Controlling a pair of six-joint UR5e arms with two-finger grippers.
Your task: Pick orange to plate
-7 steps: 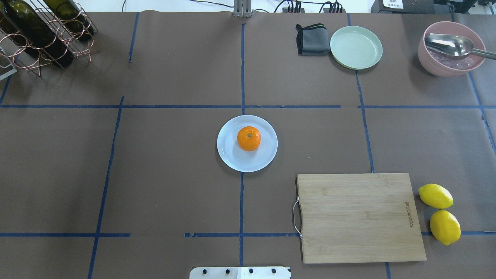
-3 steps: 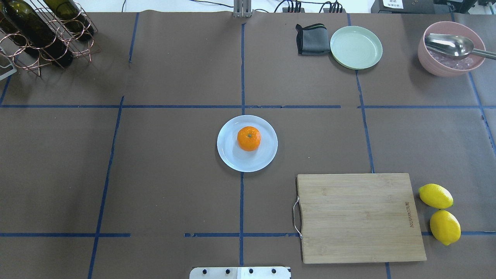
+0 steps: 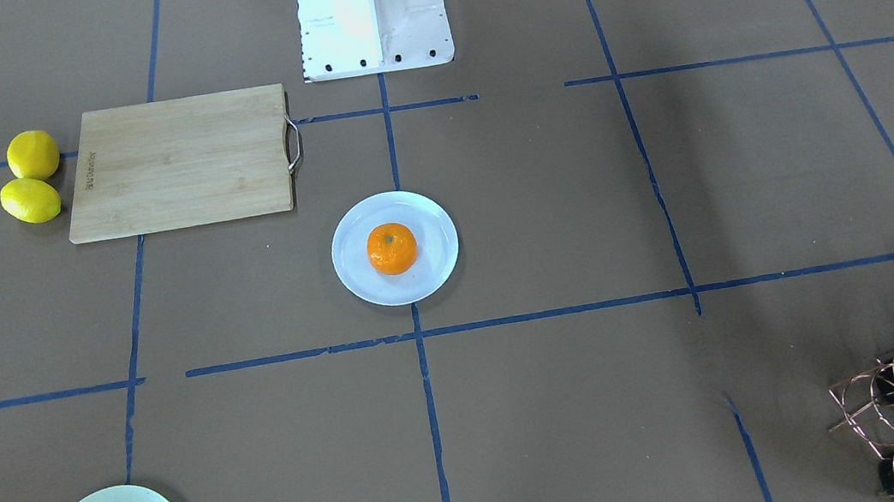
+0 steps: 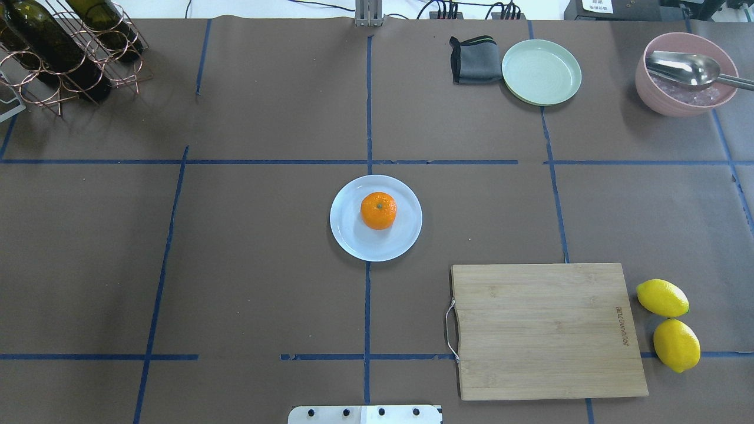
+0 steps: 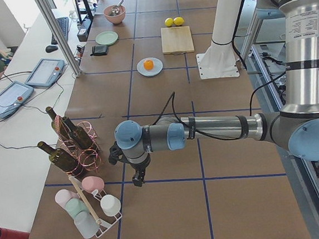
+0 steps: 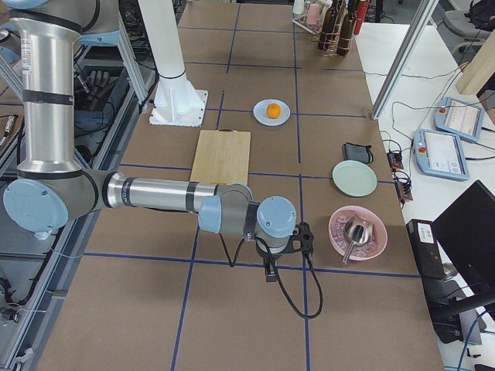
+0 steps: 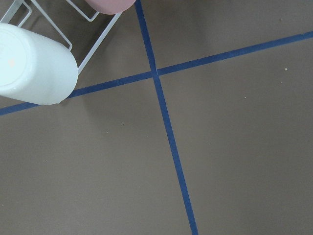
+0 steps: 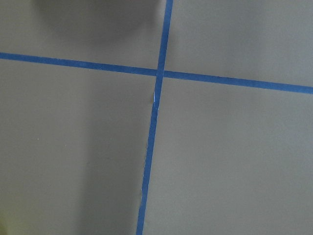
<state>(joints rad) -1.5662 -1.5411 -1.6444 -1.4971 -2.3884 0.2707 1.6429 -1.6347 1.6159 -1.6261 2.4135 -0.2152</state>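
The bright orange (image 4: 378, 210) sits on the white plate (image 4: 353, 241) at the table's middle, stem dimple up; the front-facing view shows the same orange (image 3: 391, 248) and plate (image 3: 435, 277). No gripper is near them. My left gripper (image 5: 135, 177) hangs over the table's left end beside a cup rack, and it is open. My right gripper (image 6: 271, 272) hangs over the table's right end near the pink bowl; it is open too. Both wrist views show brown table and blue tape, the left one also cups and their rack.
A wooden cutting board (image 4: 545, 330) lies near the front right with two lemons (image 4: 662, 297) beside it. A mint-green plate (image 4: 541, 72), grey cloth (image 4: 473, 60) and pink bowl with spoon (image 4: 686, 73) sit at the back right. A wine rack (image 4: 65, 50) stands back left.
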